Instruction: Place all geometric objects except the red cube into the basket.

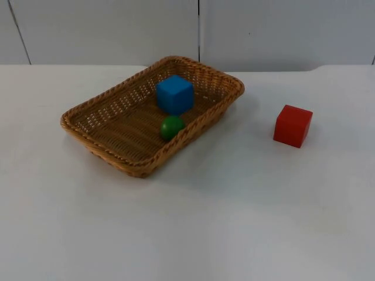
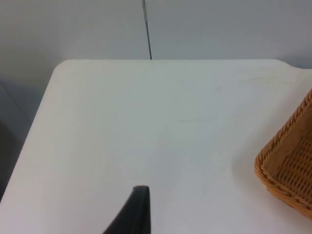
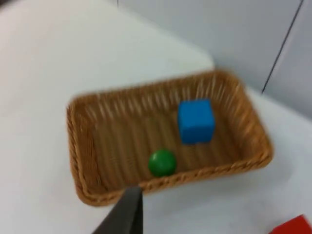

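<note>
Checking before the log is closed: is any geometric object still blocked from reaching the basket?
Nothing visible is blocked. The blue cube and green ball already lie inside the basket. The red cube, which stays out, sits apart on the table.

The basket [image 1: 111, 132] sits on the counter [image 1: 234, 211] toward the left, with the partition wall [image 1: 263, 29] behind it. Inside it the cube [image 1: 174, 93] rests at the far right end, and the ball [image 1: 172, 127] lies just in front of it against the near wall. A second cube [image 1: 292, 125] stands on the counter well apart to the basket's right.
</note>
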Robot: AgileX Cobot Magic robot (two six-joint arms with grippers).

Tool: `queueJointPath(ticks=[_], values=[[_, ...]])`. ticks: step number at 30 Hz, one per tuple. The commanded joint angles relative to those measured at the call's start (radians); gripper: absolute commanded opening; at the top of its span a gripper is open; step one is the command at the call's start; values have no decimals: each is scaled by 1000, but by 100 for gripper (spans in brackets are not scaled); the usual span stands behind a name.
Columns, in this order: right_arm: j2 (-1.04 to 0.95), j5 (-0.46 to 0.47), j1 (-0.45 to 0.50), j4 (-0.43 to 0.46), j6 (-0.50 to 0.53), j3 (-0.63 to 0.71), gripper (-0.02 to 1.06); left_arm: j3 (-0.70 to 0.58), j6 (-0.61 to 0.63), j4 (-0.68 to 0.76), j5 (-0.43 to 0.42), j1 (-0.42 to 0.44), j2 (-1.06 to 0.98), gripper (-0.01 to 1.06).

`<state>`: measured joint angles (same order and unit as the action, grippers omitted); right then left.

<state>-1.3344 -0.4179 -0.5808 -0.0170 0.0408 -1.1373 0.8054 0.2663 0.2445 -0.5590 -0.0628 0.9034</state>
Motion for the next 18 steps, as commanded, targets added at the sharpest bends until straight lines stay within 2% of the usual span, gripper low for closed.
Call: queueJointPath(ticks=[1,2,3,5,6,9,11,12,14,18], values=[[94,5,55,-2,-34,24,102,-2,0,-16,4,3,-6,104],[94,5,55,-2,-34,24,102,-2,0,-16,4,3,-6,104],[119,-17,98,-4,-41,24,102,-2,0,-16,6,3,-6,104],[152,-49,276,-6,1,24,102,-2,0,-16,26,3,-6,104],[152,-49,276,-6,1,24,102,-2,0,-16,26,3,-6,104],[156,-66,473,-1,54,24,102,-2,0,-13,55,3,-6,104],[159,-64,571,50,77,24,102,-2,0,-13,69,3,-6,104],[159,-64,571,50,77,24,102,-2,0,-13,69,3,-6,104],[163,-57,640,109,131,24,102,-2,2,-21,105,3,-6,104],[163,-70,657,105,126,24,102,-2,53,-8,178,5,-6,104]])
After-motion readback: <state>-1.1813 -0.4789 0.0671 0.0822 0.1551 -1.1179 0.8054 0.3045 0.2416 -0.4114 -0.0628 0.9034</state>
